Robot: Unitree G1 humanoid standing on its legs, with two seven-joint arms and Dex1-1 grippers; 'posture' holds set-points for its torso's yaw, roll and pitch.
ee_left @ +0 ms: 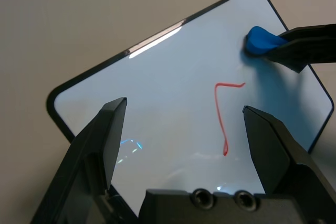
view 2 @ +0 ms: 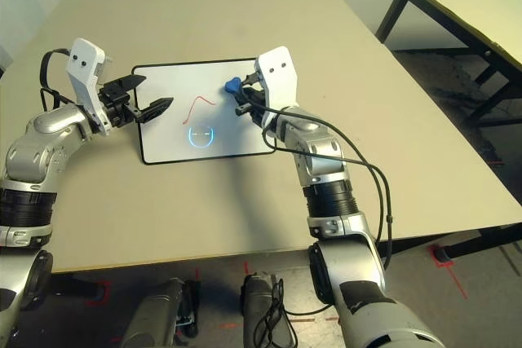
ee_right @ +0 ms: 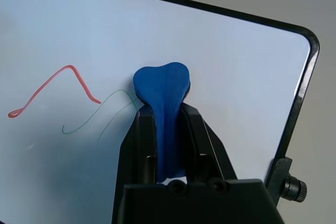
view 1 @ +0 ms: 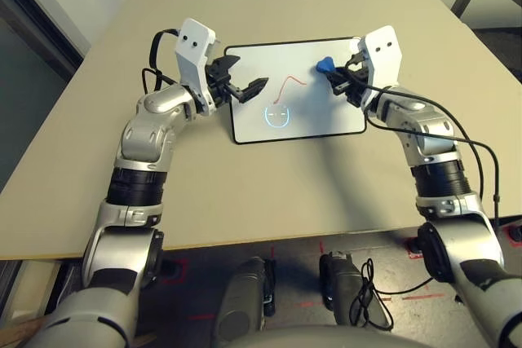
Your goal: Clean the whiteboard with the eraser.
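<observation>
The whiteboard (view 1: 306, 116) stands tilted on the table, white with a thin black frame. A red line (view 1: 287, 85) is drawn near its middle, and the right wrist view shows faint green strokes (ee_right: 113, 100) beside it. A bluish glare spot (view 1: 276, 116) sits below the red line. My right gripper (view 1: 334, 71) is shut on the blue eraser (view 1: 325, 64) over the board's far right part; in the right wrist view the eraser (ee_right: 163, 93) sticks out past the fingertips, just right of the marks. My left gripper (view 1: 245, 75) hangs open over the board's left part, holding nothing.
The beige table (view 1: 245, 193) has free room around the board. Another table (view 2: 465, 6) stands at the far right, off my table. Cables (view 1: 457, 132) run along my right arm.
</observation>
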